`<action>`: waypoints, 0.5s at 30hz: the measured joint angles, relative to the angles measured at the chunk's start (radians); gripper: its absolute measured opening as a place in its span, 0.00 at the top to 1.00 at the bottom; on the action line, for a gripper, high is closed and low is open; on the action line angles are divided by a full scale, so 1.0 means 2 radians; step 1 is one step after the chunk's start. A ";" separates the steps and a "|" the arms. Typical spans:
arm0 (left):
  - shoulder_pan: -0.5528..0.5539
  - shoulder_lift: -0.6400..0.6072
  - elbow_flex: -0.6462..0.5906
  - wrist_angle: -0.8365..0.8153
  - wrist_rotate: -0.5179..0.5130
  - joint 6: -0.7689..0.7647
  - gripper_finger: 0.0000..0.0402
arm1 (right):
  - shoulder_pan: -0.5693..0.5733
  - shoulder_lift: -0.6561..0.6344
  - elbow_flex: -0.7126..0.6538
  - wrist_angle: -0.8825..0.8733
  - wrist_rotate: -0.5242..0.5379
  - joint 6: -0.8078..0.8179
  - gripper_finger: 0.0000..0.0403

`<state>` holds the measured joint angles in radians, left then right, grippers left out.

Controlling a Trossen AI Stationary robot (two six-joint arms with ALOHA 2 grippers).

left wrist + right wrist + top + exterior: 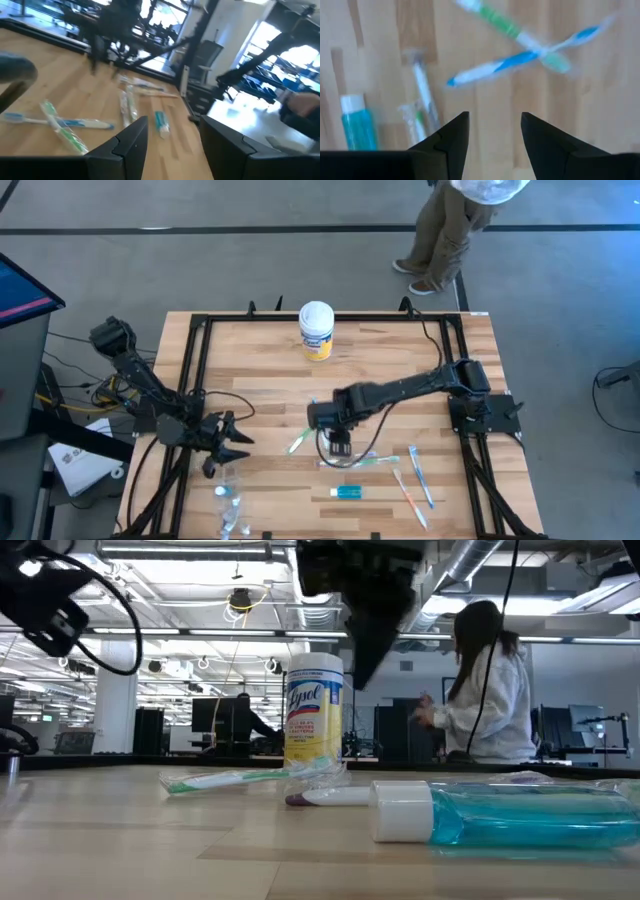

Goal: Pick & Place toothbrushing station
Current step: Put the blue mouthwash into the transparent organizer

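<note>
Teal mouthwash bottle (530,813), white cap | right end effector (339,448) open | left end effector (222,442) open

I see the toothbrushes scattered flat on the near right part of the table. A green toothbrush (298,442) lies angled nearest the middle. A blue one crosses it, and just right of them lie a purple one and another green one (378,463). Farther right, a pink toothbrush (408,497) and a blue-handled one (422,477) lie side by side, running toward the near edge. A teal mouthwash bottle (348,493) with a white cap lies on its side, near of the crossed pair.
</note>
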<state>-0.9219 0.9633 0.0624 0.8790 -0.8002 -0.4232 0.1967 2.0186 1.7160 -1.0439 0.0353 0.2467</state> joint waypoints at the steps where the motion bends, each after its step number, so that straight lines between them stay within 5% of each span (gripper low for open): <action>1: 0.012 -0.001 0.000 0.001 0.004 0.000 0.57 | 0.006 0.000 -0.006 0.000 0.004 0.006 0.58; 15: 0.161 -0.004 0.008 0.012 0.113 0.000 0.57 | 0.087 -0.026 -0.069 0.036 0.022 0.051 0.58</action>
<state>-0.5998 0.9546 0.0793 0.9021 -0.5744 -0.4226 0.3716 1.9675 1.5780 -0.9724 0.0798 0.3490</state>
